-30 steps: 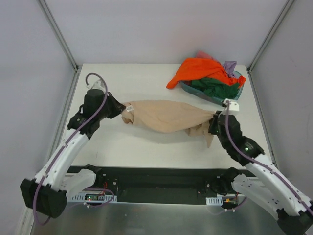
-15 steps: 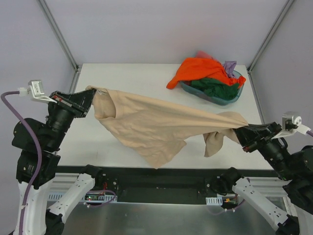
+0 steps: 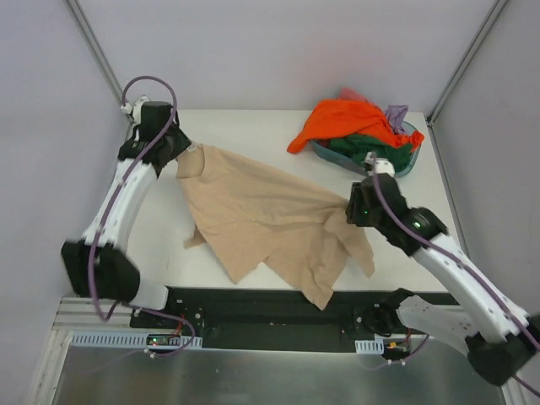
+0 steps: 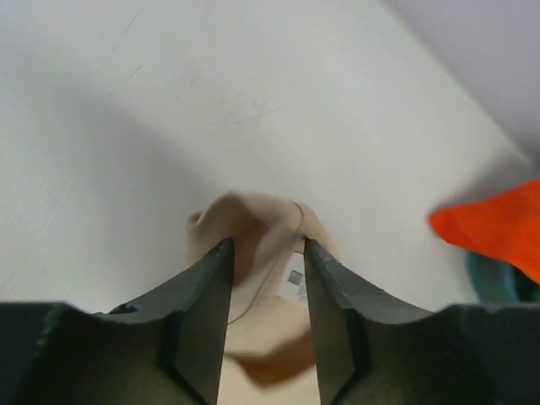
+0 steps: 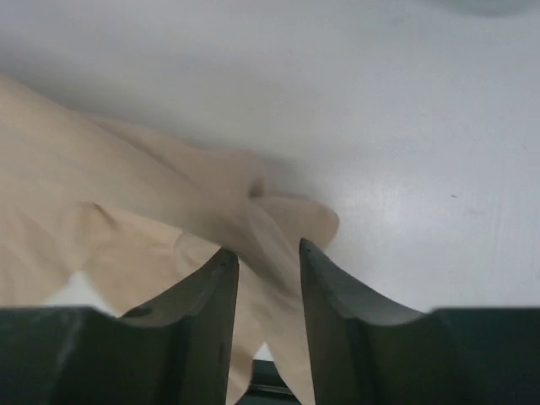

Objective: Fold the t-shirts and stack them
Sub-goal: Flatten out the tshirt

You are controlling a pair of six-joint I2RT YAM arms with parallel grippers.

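Tan, wrinkled cloth t-shirt (image 3: pixel 270 224) sprawls limp; left gripper (image 4: pixel 267 242) and right gripper (image 5: pixel 267 246) stand narrowly parted at its edges.

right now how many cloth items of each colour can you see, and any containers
tan shirt: 1
orange shirt: 1
dark green shirt: 1
lilac shirt: 1
pinkish red shirt: 1
teal basin: 1
total: 6 (the pile in the basin is bunched, so each colour is counted once)

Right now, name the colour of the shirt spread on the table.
Plain tan-beige shirt; top view shows it best.
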